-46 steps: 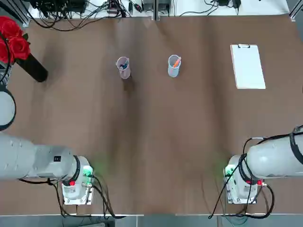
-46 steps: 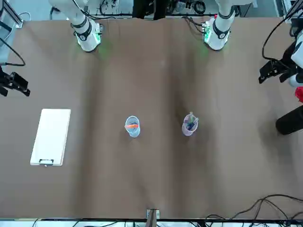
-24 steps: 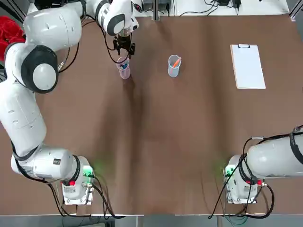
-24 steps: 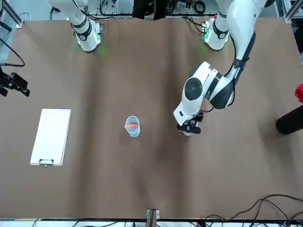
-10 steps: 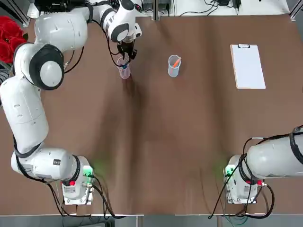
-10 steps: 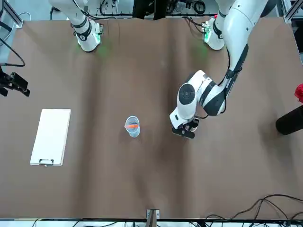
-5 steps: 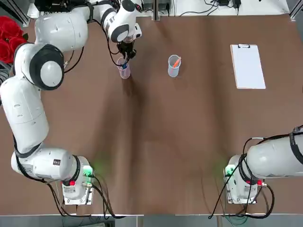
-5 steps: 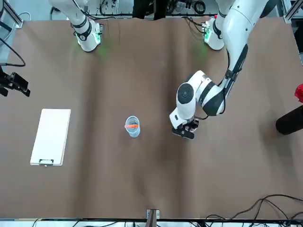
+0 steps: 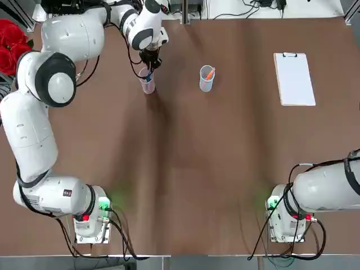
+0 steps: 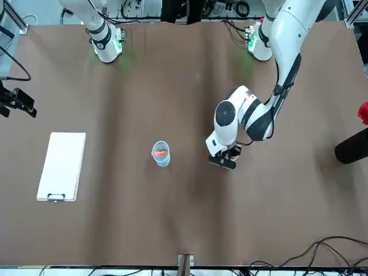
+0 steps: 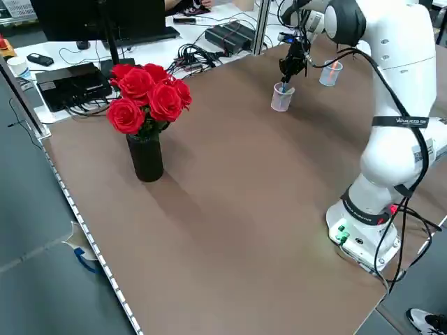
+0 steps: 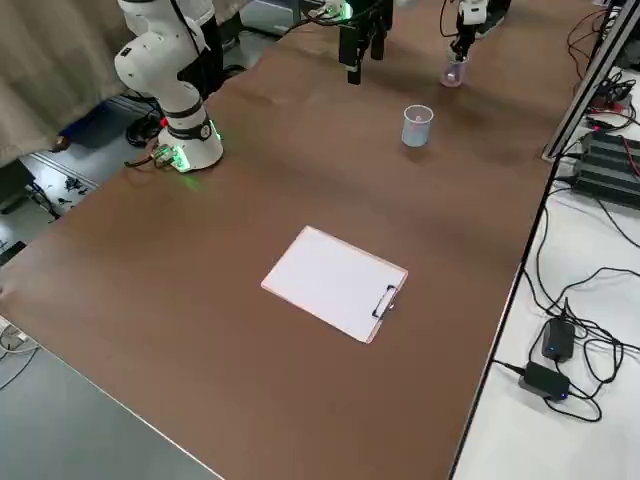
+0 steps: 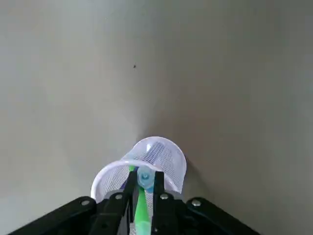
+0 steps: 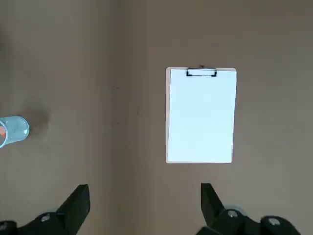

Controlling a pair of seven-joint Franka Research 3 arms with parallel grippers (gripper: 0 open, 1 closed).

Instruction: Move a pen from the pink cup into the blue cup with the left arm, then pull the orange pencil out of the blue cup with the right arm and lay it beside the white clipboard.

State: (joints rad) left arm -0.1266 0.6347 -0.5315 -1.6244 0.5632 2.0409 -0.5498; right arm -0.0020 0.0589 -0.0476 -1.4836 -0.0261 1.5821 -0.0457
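My left gripper (image 9: pixel 149 63) stands over the pink cup (image 9: pixel 147 84) at the table's far side, shut on the pen (image 13: pixel 144 177). In the left wrist view the pen's light-blue top sits pinched between the two fingers (image 13: pixel 159 188), above the pink cup (image 13: pixel 166 156). The blue cup (image 9: pixel 206 80) stands to the right with the orange pencil (image 9: pixel 209 73) leaning in it. Farther right lies the white clipboard (image 9: pixel 293 80). My right gripper (image 14: pixel 145 196) hangs open and empty high above the table, looking down at the clipboard (image 14: pixel 201 116).
A black vase of red roses (image 11: pixel 147 118) stands at the table's far left corner. Cables and boxes (image 9: pixel 112 8) lie beyond the far edge. Both arm bases (image 9: pixel 90 222) sit at the near edge, with bare brown table between them and the cups.
My left gripper's fingers have closed on the pen in the pink cup. The right arm, the blue cup and the clipboard have stayed where they were.
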